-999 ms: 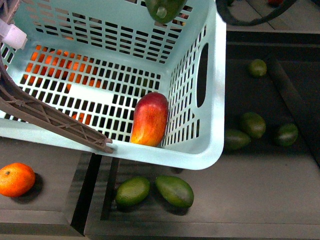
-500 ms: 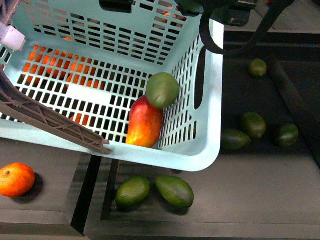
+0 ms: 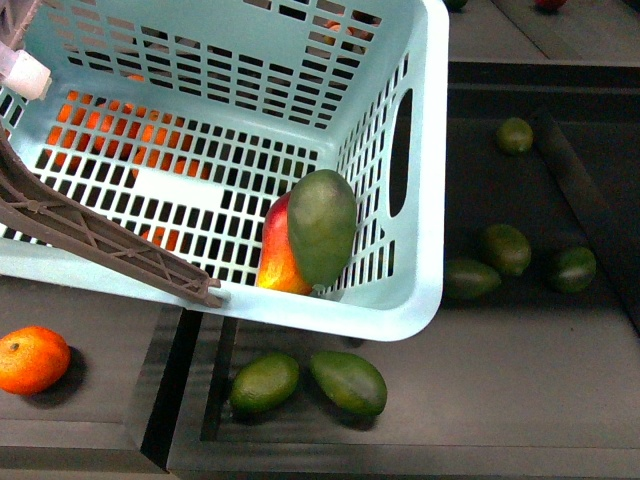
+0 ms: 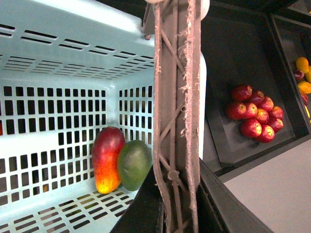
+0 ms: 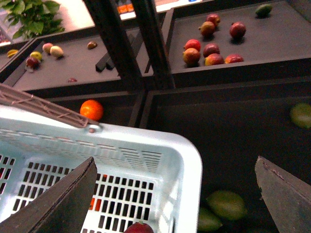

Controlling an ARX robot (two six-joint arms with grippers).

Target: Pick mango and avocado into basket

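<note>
The light teal basket (image 3: 425, 200) fills the upper left of the front view. In its near right corner the red-orange mango (image 3: 273, 255) lies on the slotted floor, and the dull green avocado (image 3: 322, 226) rests beside it against the side wall. The left wrist view shows the mango (image 4: 108, 158) and the avocado (image 4: 134, 164) side by side. My left gripper (image 4: 177, 206) is shut on the basket's brown-grey handle (image 4: 175, 97). My right gripper (image 5: 170, 204) hangs open and empty above the basket's corner rim (image 5: 189, 165); it is out of the front view.
Two loose avocados (image 3: 265, 382) (image 3: 348, 382) lie in the black tray in front of the basket, and more (image 3: 505, 248) to its right. An orange tangerine (image 3: 32, 358) sits at the near left. Red fruits (image 4: 255, 114) fill a tray beside the basket.
The avocado dropped from the top of the front view into the basket and settled beside the mango. The right gripper pulled back out of that view.
</note>
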